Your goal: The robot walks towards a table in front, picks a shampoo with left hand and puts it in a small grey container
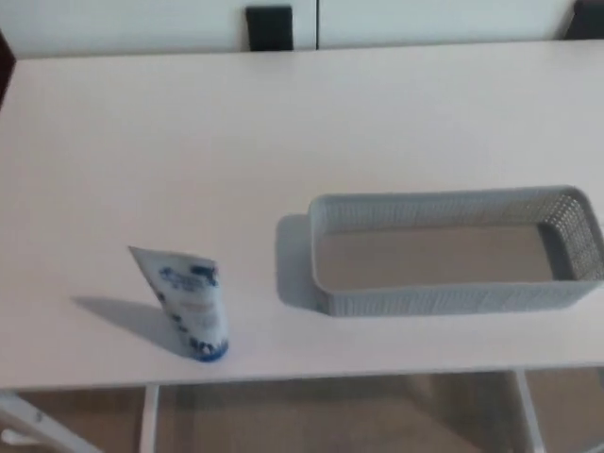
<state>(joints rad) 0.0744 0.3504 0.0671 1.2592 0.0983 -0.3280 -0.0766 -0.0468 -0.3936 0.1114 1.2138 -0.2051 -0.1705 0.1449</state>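
Near the front edge of the table, towards its left side, stands the shampoo: a white tube with blue print and a faint orange patch, set on its blue cap with the flat crimped end up. It is tilted, the top leaning to the left, away from the container, and it throws a soft shadow leftward over the white top. The container lies to the right of it, well apart, with bare table between the two. It is a low, long grey basket with perforated walls (the holes show best at the right end, where the wall curves round) and a smooth floor that shows bare from end to end. Its long side runs across the picture, its right end reaches the picture's right edge, and a darker shadow falls on the table just beside its left end. The shampoo stands outside it, on the table itself, a little nearer the front edge than the container's front wall.

Neither hand shows in the head view, so whether each is spread, pressed together or pinching anything cannot be told.

Beyond the far edge a dark block stands against pale panels, and another dark shape sits in the top right corner; both are too blurred to name. Below the front edge white legs run down on the left and right, over a brownish floor
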